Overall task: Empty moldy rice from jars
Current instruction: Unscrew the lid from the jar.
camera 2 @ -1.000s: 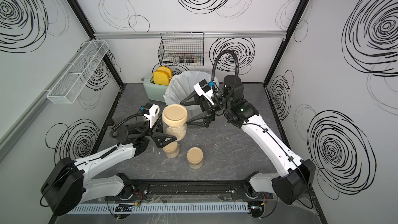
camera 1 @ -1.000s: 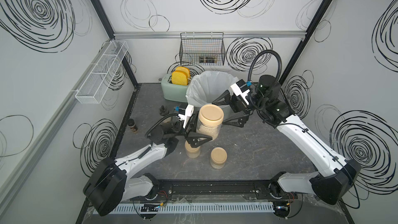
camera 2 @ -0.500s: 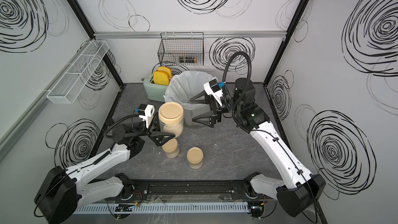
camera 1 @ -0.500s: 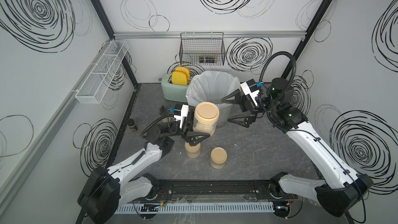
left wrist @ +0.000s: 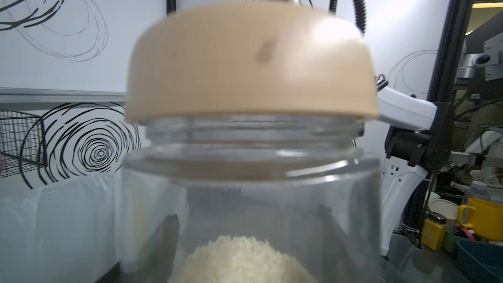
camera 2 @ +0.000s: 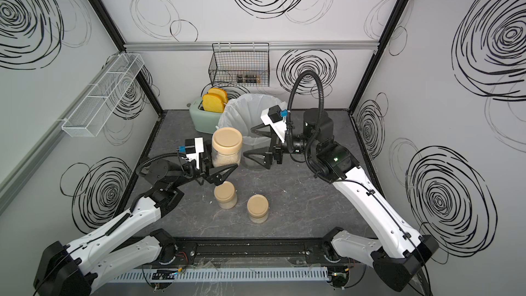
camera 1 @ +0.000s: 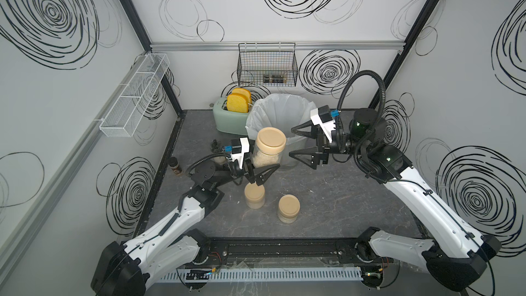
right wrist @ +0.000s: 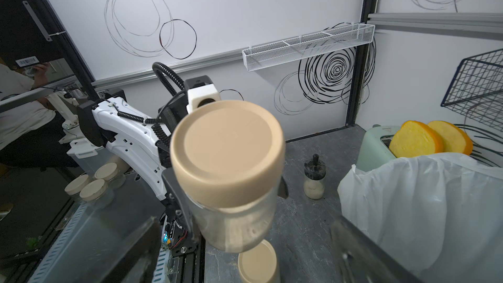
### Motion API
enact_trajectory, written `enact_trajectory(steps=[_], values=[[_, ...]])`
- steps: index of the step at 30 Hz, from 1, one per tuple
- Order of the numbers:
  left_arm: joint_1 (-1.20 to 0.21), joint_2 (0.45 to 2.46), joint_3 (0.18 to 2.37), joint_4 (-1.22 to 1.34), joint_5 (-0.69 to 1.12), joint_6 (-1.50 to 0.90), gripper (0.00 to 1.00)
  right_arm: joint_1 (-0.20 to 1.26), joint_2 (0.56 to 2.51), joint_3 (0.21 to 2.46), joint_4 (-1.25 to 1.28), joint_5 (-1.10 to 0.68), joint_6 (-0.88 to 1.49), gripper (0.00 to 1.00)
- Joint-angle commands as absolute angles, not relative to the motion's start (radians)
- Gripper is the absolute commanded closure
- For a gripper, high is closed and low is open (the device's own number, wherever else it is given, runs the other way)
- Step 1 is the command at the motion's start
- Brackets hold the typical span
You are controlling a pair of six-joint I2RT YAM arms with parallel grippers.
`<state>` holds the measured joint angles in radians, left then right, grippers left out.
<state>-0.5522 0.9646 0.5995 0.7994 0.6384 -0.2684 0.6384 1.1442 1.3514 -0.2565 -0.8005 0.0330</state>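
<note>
My left gripper (camera 1: 267, 162) is shut on a clear jar (camera 1: 269, 152) with a tan lid (camera 1: 271, 140), held upright above the table in both top views (camera 2: 226, 149). Moldy rice (left wrist: 239, 259) lies as a pale heap in its bottom. Through the glass, the left wrist view shows dark fingers (left wrist: 163, 238) on either side. My right gripper (camera 1: 291, 142) stands wide open just right of the lid, not touching it. In the right wrist view its fingers (right wrist: 136, 249) frame the lid (right wrist: 226, 156). Two more lidded jars (camera 1: 254, 195) (camera 1: 289, 207) stand on the table below.
A bin with a white liner (camera 1: 280, 109) stands behind the held jar. A green toaster (camera 1: 225, 119) holding bread is to the bin's left. A small black-capped bottle (right wrist: 314, 183) and a dark shaker (camera 1: 175, 165) stand at the left. A wire basket (camera 1: 267, 65) hangs on the back wall.
The left gripper has carried the jar a little toward the back wall. The right gripper has kept about its place beside the lid and stays open.
</note>
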Motion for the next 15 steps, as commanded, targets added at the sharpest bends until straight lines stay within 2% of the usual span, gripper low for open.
enact_trajectory(steps=[1,15], values=[[-0.571,0.935,0.605,0.837,0.521,-0.168,0.46,0.687,1.129,1.398,-0.288,-0.687,0.003,0.02],[-0.643,0.944,0.588,0.83,0.43,-0.076,0.46,0.78,1.179,1.436,-0.26,-0.519,0.008,0.02]])
